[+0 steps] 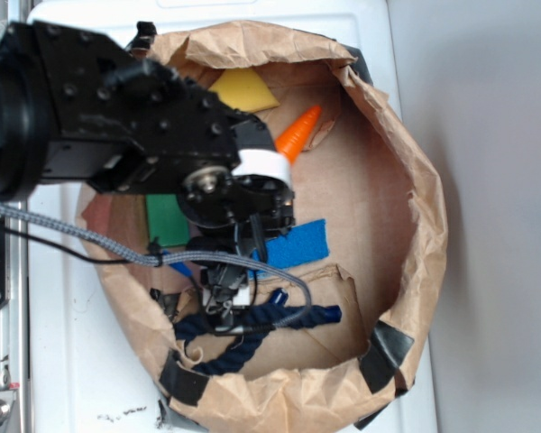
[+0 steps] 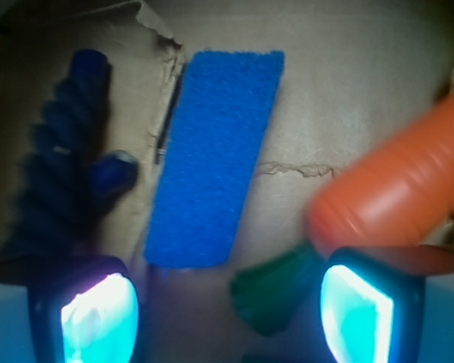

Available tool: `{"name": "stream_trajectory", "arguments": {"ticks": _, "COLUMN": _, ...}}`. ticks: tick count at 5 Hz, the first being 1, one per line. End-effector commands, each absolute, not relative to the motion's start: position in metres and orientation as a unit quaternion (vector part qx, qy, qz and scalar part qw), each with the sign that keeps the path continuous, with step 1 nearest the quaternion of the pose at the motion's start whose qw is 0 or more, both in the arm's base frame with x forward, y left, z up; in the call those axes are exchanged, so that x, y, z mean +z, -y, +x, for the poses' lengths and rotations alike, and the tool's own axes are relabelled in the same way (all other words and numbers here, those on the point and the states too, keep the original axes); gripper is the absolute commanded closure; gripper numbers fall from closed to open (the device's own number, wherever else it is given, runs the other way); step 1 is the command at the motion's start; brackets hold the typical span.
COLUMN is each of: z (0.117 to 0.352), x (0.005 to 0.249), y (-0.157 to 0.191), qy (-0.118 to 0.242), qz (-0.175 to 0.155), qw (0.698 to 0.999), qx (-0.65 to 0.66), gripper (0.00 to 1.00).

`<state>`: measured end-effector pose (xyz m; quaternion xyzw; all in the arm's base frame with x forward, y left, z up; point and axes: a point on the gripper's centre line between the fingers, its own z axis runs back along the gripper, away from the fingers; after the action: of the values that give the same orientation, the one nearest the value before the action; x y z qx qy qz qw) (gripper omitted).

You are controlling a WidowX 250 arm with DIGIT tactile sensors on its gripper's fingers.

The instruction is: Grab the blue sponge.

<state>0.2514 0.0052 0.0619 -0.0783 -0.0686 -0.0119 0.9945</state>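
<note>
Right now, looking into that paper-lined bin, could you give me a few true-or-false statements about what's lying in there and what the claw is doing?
1. The blue sponge lies flat on the brown paper. True.
2. The claw is squeezing the sponge. False: it is open, with nothing between its pads.
3. A dark blue rope lies beside the sponge. True.
4. The toy carrot rests on top of the sponge. False: they are apart.
5. A yellow wedge sits near the bin's rim. True.

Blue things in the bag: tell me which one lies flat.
The blue sponge, a bright flat rectangle with a rough surface lying on the brown paper. The other, the navy rope, is a thick, dark twisted cord beside it.
</note>
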Motion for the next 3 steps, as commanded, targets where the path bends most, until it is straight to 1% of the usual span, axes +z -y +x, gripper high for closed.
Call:
{"name": "stream_trajectory", "arguments": {"ticks": 1, "z": 0.261, "x": 0.113, "y": -0.008, "qy": 0.079, "qz": -0.091, "qw": 0.993, "qx": -0.02, "gripper": 0.0}}
{"name": "stream_trajectory", "arguments": {"ticks": 2, "z": 0.27, "x": 0.116, "y": -0.007, "qy": 0.082, "qz": -0.098, "qw": 0.992, "qx": -0.012, "gripper": 0.0}}
{"name": "stream_trajectory", "arguments": {"ticks": 3, "z": 0.279, "x": 0.108, "y": -0.002, "qy": 0.091, "qz": -0.088, "qw": 0.992, "qx": -0.007, "gripper": 0.0}}
